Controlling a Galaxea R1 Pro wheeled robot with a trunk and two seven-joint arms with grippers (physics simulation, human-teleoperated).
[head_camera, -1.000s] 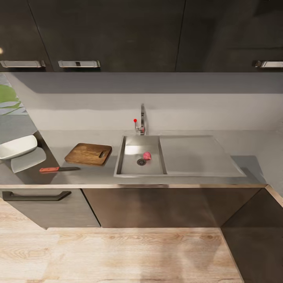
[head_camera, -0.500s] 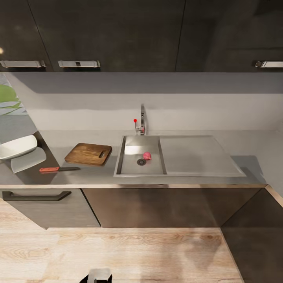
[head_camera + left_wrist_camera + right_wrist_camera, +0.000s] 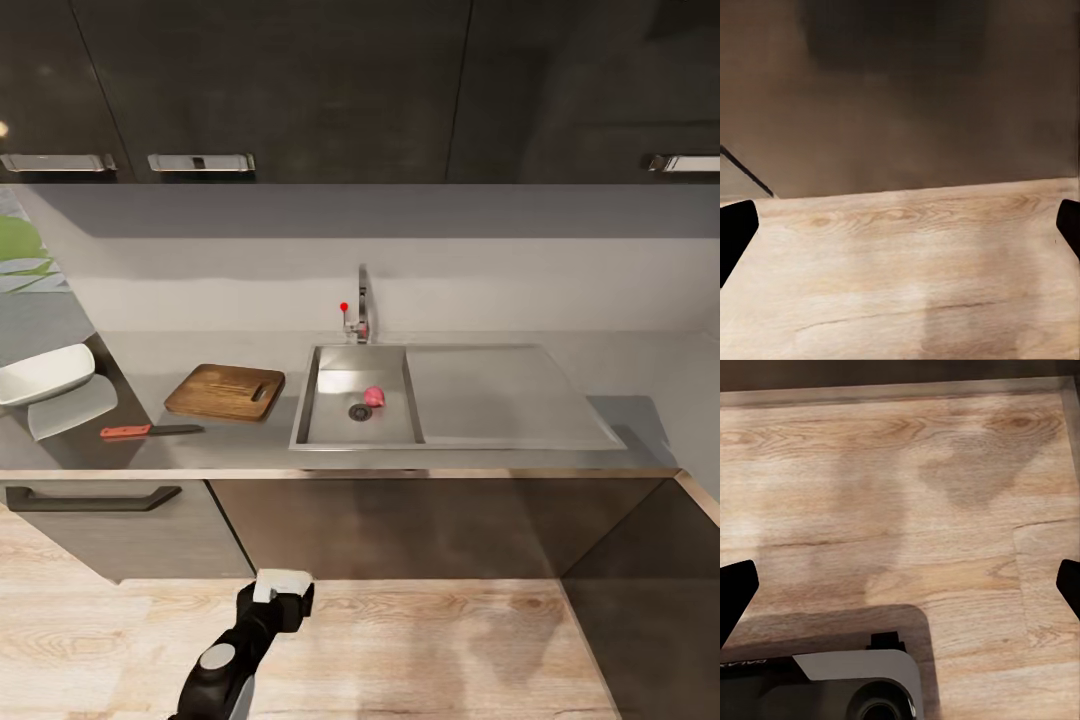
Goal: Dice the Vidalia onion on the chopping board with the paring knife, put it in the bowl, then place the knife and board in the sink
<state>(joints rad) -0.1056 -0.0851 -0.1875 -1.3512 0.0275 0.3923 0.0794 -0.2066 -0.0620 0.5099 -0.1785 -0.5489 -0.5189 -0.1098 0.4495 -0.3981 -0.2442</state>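
Note:
The Vidalia onion, a small pink bulb, lies in the sink beside the round drain. To the sink's left on the countertop rests the brown chopping board. The red-handled paring knife lies in front of the board. At the far left sits the white bowl. My left arm reaches up from the head view's lower edge, well short of the counter. The left gripper is open over wooden floor, facing a cabinet front. Over the floor too, my right gripper is open and holds nothing.
A chrome tap stands behind the basin, with a flat drainboard to its right. Dark base cabinets and a drawer handle lie below the counter edge. A cabinet run juts forward at the right. My base shows in the right wrist view.
My left arm has risen into the head view from the bottom edge and now reaches higher. Nothing on the counter or in the sink has moved.

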